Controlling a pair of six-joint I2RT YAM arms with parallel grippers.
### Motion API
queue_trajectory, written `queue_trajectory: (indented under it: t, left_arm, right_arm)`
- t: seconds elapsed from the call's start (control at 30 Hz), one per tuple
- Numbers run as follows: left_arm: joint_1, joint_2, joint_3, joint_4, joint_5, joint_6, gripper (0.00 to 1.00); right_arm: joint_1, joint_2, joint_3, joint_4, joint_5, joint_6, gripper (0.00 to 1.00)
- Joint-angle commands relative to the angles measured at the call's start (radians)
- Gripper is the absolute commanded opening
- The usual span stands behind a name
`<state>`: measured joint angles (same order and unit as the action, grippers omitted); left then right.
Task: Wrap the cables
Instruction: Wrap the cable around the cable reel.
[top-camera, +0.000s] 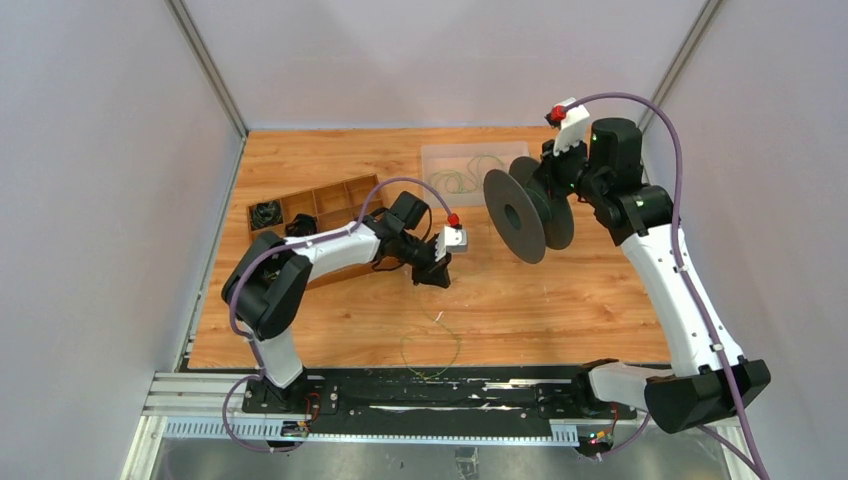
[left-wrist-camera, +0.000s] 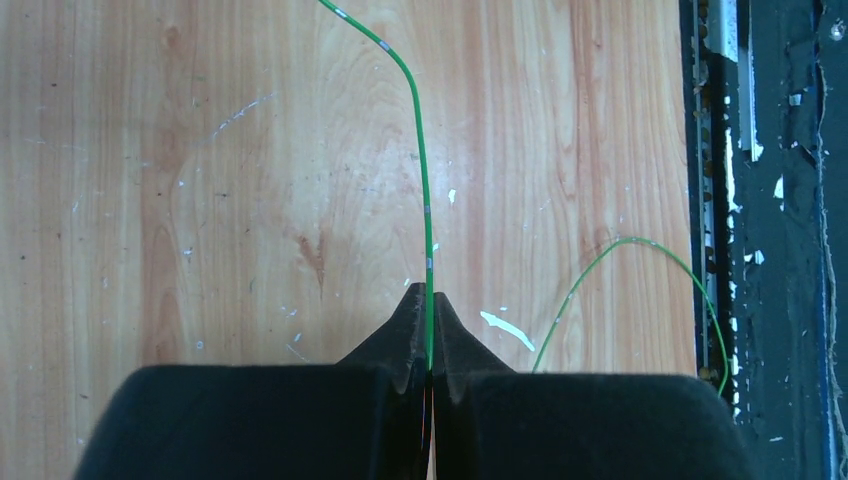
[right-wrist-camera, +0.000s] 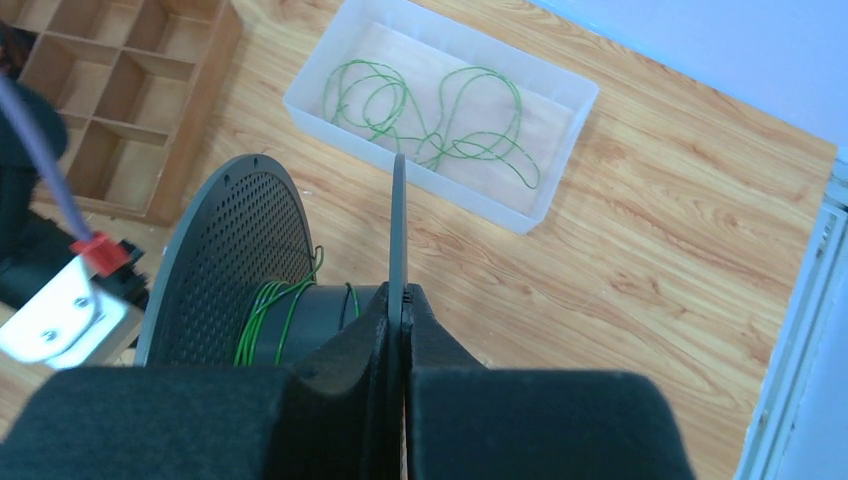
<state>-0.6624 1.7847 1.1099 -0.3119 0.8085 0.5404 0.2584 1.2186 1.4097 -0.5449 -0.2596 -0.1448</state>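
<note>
green cable (left-wrist-camera: 421, 150) is pinched in your fully closed left gripper (left-wrist-camera: 430, 300), trailing across the table (left-wrist-camera: 200, 200), while your right gripper (right-wrist-camera: 400, 300) clamps the spool (right-wrist-camera: 225, 250) by its flange, few turns wound, so winding looks underway: next, feed it taut.

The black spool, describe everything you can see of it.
The black spool looks plastic: two round flanges, one perforated, joined by a dark hub. Several turns of green cable lie on the hub. The right hand, shut on the other flange's rim, holds it on edge above the wooden table.
</note>
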Motion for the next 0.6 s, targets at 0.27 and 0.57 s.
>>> queue_trajectory:
  t: [0.27, 0.57]
  left_arm:
    - [-0.116, -0.144, -0.012, -0.047, -0.096, 0.050, 0.00]
    - [-0.282, -0.124, 0.016, -0.138, -0.177, 0.139, 0.01]
  right_arm:
    - [-0.013, 0.050, 0.079, 0.053, 0.196, 0.070, 0.01]
    - [-0.015, 0.108, 0.118, 0.059, 0.263, 0.111, 0.01]
